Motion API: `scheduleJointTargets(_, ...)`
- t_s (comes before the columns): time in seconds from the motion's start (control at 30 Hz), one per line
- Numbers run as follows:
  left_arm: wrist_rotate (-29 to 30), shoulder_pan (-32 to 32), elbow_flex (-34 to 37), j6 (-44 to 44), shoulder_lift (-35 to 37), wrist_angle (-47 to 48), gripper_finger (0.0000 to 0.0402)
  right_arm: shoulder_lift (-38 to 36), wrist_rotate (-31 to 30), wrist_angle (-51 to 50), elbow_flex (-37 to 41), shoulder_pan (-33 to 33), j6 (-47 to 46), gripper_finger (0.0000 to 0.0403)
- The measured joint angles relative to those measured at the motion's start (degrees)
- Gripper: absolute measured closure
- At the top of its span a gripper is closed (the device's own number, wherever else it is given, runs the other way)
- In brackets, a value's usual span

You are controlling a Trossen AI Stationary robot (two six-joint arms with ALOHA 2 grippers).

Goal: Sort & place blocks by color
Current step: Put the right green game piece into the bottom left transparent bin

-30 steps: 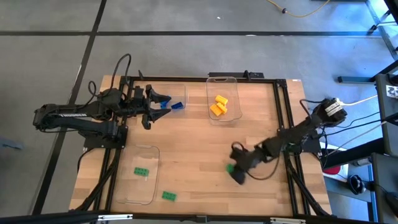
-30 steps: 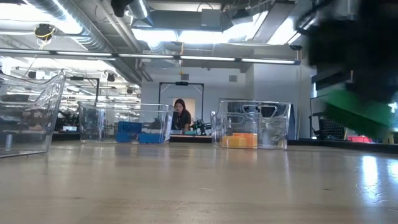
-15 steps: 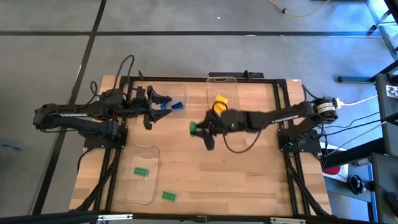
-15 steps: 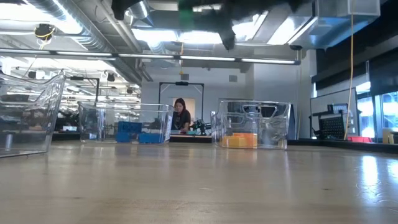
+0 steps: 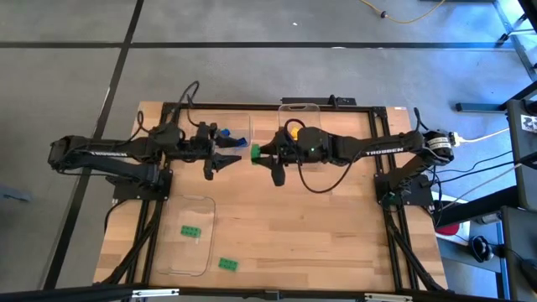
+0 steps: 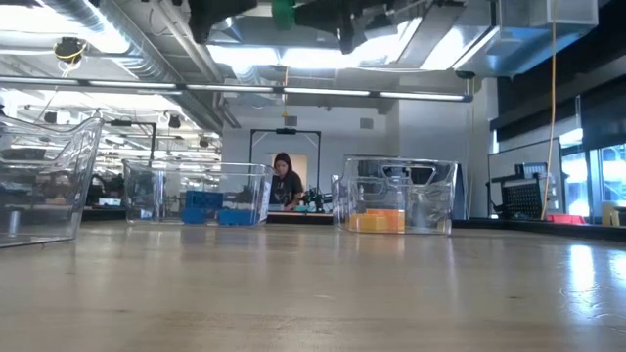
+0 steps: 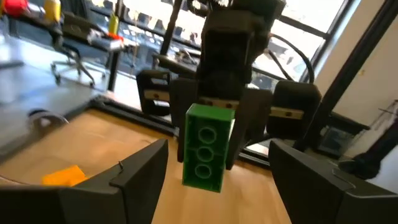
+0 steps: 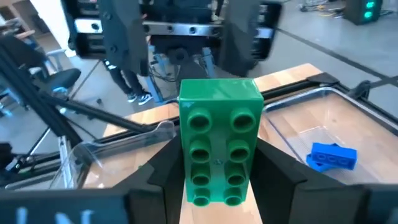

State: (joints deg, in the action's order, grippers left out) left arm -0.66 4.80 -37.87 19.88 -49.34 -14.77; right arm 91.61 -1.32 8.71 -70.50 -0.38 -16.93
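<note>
We see the right gripper (image 5: pixel 262 153) stretched out above the middle of the table (image 5: pixel 336 226), pinching a green block (image 5: pixel 255 152) between its fingers (image 8: pixel 158 168). The block sits upright in the grip, studs facing the right wrist camera, well clear of the wood below.

Directly facing it is the left gripper (image 5: pixel 228 155), its fingers (image 7: pixel 140 177) spread wide, with the green block just beyond their tips and not touching either of them. In the left wrist view the block hangs between the two spread fingers, with the right gripper's body behind it.

Just behind the left gripper, toward the table's far edge, we see a clear tray (image 5: pixel 242 126) holding blue blocks (image 5: pixel 221 132). Behind the right gripper's wrist stands another clear tray (image 5: pixel 300 107) with yellow blocks (image 5: pixel 294 128) inside it.

Well away from both grippers, at the near left part of the table, a third clear tray (image 5: pixel 186 267) holds one green block (image 5: pixel 192 231). Another green block (image 5: pixel 227 264) lies on the bare wood just beside that tray's near corner.

In the low view a person (image 6: pixel 285 182) is visible in the room far behind the table.
</note>
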Motion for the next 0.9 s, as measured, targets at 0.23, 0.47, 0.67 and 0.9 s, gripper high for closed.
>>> scheduleJointTargets(0.23,-1.80,-0.02,-0.02,2.27,-7.57,-11.15,0.0131,0.00,3.43,0.05,0.00,-0.07,1.07,0.0261)
scheduleJointTargets(0.47,-1.75,-0.29,-0.02,2.26,-13.74,-19.63,0.0131,0.00,5.59,0.12,0.00,-0.16,1.17,0.0261)
scheduleJointTargets(0.67,-1.36,-1.53,-0.02,2.08,-16.59,-21.98,0.0131,-0.02,6.05,0.52,0.00,-0.16,2.03,0.0261)
scheduleJointTargets(0.9,1.63,-2.40,-0.02,1.56,-16.85,-22.15,0.0147,-0.04,6.07,0.48,0.00,-0.16,2.08,0.0261)
